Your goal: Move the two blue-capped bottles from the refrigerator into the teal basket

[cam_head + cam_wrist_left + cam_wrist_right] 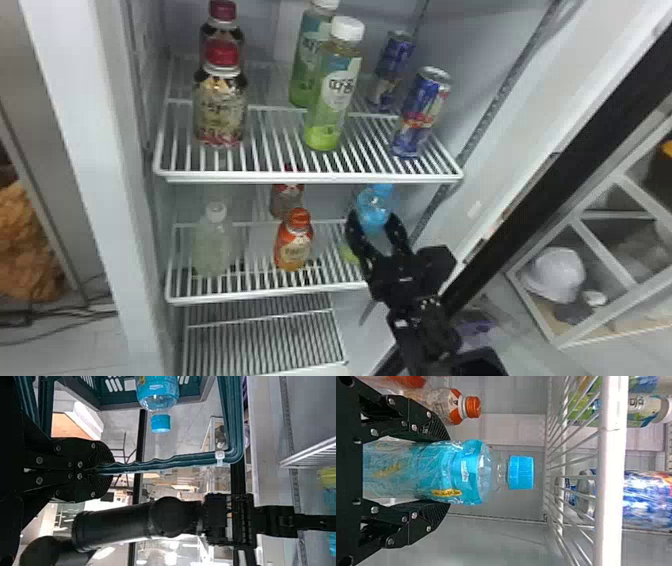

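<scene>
The right tool [445, 471] is clasping a blue-capped bottle [468, 469] upright, likely for clearing the wire shelf [611, 475] above it; well aside, the left tool [109, 470] is pinching the handle [178, 460] of the teal basket [119, 406], which is holding another bottle [157, 394].
</scene>
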Controlling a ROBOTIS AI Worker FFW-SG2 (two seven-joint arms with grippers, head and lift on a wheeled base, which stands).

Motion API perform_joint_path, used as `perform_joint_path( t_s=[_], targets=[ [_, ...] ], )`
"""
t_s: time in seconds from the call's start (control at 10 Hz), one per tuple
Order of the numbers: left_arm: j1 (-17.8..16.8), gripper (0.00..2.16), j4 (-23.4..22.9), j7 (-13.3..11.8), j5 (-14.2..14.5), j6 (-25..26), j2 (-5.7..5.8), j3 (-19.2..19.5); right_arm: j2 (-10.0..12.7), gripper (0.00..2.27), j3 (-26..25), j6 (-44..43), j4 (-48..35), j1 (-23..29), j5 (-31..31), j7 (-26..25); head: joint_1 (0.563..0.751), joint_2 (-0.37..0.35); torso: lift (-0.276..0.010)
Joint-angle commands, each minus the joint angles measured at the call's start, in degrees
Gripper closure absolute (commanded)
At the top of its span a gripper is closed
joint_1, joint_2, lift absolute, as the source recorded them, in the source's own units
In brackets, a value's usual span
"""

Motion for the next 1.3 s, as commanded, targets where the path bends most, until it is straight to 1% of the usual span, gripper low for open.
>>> perform_joint_path(
  t_s=[0.0, 0.2, 0.4, 0.5, 0.8, 1.0, 1.2],
  targets=[
    [0.08, 1.18, 0.0, 0.0, 0.0, 0.0, 0.0, 0.0, 0.32, 0.63, -1.77, 1.72, -5.11, 4.76, -0.06, 0.5, 0.695, -0.35, -0.136],
    [0.22, 1.18, 0.0, 0.0, 0.0, 0.0, 0.0, 0.0, 1.03, 0.63, -3.53, 3.55, -12.98, 11.23, -1.29, 1.64, 0.695, -0.35, -0.136],
    [0.22, 1.18, 0.0, 0.0, -0.09, 0.0, 0.0, 0.0, 1.11, 0.63, -4.94, 6.78, -21.84, 18.96, -2.7, 3.4, 0.695, -0.35, -0.136],
    [0.36, 1.18, 0.0, -0.09, -0.09, 0.0, 0.0, 0.0, 1.11, 0.63, -5.64, 8.05, -24.94, 21.91, -3.14, 3.67, 0.695, -0.35, -0.136],
    [0.36, 1.18, 0.0, -0.09, -0.09, 0.14, 0.0, 0.0, 1.55, 0.63, -7.75, 11.98, -32.95, 28.38, -4.81, 5.34, 0.695, -0.35, -0.136],
    [0.36, 1.18, 0.0, -0.17, -0.09, 0.14, 0.0, 0.09, 1.55, 0.63, -8.54, 17.33, -38.16, 32.32, -6.57, 7.62, 0.695, -0.35, -0.136],
    [0.5, 1.18, 0.0, -0.17, -0.09, 0.14, 0.0, 0.35, 0.5, 0.63, -8.72, 22.95, -43.36, 36.12, -8.5, 9.64, 0.695, -0.35, -0.136]
  ],
)
